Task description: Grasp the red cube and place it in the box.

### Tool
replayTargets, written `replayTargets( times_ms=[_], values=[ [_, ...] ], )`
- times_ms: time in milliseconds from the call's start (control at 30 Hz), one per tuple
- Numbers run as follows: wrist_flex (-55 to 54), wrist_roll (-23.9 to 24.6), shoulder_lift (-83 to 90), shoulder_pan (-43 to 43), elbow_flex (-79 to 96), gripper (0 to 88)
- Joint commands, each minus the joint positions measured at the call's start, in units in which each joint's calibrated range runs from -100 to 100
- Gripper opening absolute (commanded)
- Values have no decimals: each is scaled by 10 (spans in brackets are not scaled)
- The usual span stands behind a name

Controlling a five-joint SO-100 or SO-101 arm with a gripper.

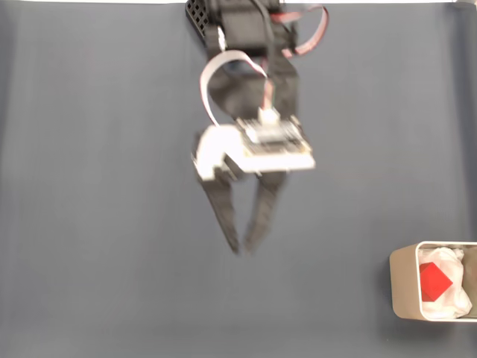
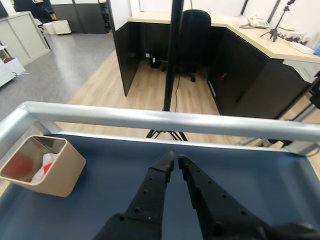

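While boxed, red cube (image 1: 435, 281) shows.

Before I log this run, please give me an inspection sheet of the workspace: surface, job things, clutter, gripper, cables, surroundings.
Surface: dark blue table with a metal rail along its far edge.
Job's things: red cube lies inside the box, on white padding.
Clutter: nothing seen.
Gripper: gripper over the bare table, apart from the box, fingertips almost together, holding nothing.
Cables: white ribbon cable and red wires on the arm.
Surroundings: office with wooden floor, desks, black chair.
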State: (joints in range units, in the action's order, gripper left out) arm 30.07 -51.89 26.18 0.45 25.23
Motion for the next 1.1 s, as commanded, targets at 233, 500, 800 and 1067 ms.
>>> replayTargets(
  times_ms=[233, 500, 800, 1067],
  values=[
    [44, 6, 394, 25, 387, 0],
    [160, 12, 623, -2, 623, 0],
    [290, 14, 736, 2, 743, 0],
    [440, 11, 737, -7, 746, 0]
  ],
)
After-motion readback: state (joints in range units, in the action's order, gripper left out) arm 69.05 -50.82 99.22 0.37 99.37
